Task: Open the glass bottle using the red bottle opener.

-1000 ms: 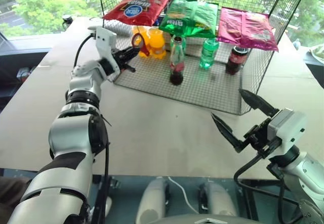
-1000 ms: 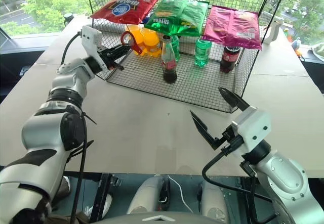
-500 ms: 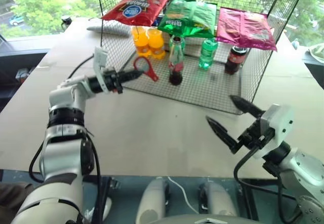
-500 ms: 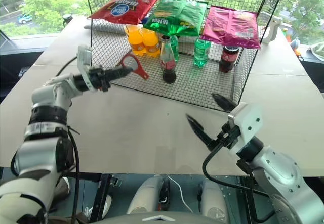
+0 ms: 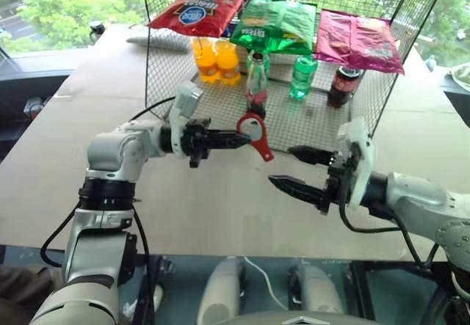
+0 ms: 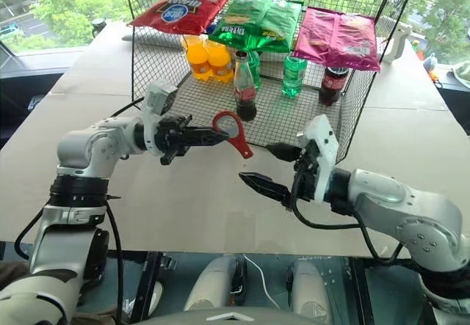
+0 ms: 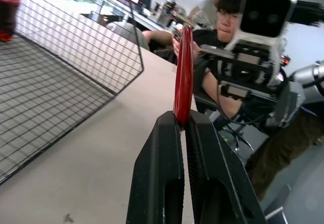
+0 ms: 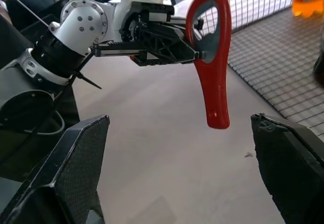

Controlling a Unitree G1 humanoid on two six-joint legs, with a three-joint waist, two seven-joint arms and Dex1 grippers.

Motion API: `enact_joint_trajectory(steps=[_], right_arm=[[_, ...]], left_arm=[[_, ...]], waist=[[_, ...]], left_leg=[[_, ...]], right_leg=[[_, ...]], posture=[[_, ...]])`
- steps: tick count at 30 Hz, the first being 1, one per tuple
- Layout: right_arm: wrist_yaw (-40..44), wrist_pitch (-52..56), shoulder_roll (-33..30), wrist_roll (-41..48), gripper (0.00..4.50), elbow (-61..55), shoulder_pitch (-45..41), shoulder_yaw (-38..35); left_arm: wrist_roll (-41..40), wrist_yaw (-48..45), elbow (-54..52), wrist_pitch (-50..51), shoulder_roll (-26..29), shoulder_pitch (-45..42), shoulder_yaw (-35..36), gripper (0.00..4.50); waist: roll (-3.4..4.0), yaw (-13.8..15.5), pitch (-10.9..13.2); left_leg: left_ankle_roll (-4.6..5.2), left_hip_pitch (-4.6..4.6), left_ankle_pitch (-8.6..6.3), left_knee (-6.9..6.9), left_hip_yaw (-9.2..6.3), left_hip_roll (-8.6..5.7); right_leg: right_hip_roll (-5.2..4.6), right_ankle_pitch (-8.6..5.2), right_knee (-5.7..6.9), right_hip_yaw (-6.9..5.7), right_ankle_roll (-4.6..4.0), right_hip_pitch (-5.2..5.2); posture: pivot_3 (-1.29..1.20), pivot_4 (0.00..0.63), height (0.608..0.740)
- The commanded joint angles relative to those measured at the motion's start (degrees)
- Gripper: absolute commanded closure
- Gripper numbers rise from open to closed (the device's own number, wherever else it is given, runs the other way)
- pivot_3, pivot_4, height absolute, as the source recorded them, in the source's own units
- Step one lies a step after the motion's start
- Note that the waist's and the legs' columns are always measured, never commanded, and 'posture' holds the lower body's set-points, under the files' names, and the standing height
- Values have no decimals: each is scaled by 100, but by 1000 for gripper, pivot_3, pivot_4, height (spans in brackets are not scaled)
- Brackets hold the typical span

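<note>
Beige table [image 5: 205, 200] runs to window wall; green trees outside. Wire mesh rack [image 5: 294, 123] at table's far side, snack bags lying across its top. Glass bottle [image 5: 256, 83] upright on rack floor, cap on. Left gripper [image 5: 239, 139] pinches red bottle opener [image 5: 255, 136] by ring head, handle hanging, above table near rack's front edge. Right gripper [image 5: 294, 169] spread wide, just beside opener, not touching.

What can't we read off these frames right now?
- Glass bottle cap: too small in the eye views to tell if it is on.
- Red bottle opener: edge-on in the left wrist view, loop unreadable.
- Snack bags' print: too small.
- Right gripper fingers: cut off by the wrist view's bottom edge.
</note>
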Motion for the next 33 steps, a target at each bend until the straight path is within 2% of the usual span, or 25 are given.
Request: enact_joint_trajectory(steps=[1,6,9,25,27,32,33], right_arm=[[-132,172,97,319,0,124,-201,35],[-365,378,341,659,0,427,-393,107],[-481,407,428,767,801,516,-475,91],[-634,464,322,1308,801,629,-544,-9],[-598,492,274,1296,1322,644,-548,10],[-480,555,140,1251,3018,623,-525,45],[-457,566,116,1240,3018,619,-527,47]], left_arm=[[-133,-167,-220,-159,1,-232,-96,4412],[-118,-362,-213,-332,-45,-364,-319,4412],[-64,-471,-171,-493,-21,-391,-407,4500],[75,-747,-84,-925,121,-338,-611,4500],[78,-766,-72,-945,136,-346,-628,4500],[131,-849,45,-1032,194,-407,-653,4500],[140,-861,51,-1043,199,-411,-661,4500]], waist=[[0,-3,0],[0,-8,0],[1,-11,1],[2,-10,1],[3,-9,2],[3,-10,2],[3,-10,2]], left_leg=[[1,0,-1,1,1,0],[2,2,0,1,1,1],[2,2,-1,1,2,1],[2,1,-1,0,1,3],[2,0,-1,-1,0,3],[2,-9,-1,-1,1,3],[2,-9,-1,-1,1,3]], right_leg=[[1,0,-1,0,1,0],[3,0,-1,0,2,1],[3,0,-1,2,2,0],[2,0,-4,1,2,-1],[1,0,-5,1,2,-2],[1,0,-6,2,2,-13],[1,0,-6,2,2,-13]], posture=[[0,150,740],[0,150,740],[0,150,740],[0,150,740],[0,150,740],[0,150,740],[0,150,740]])
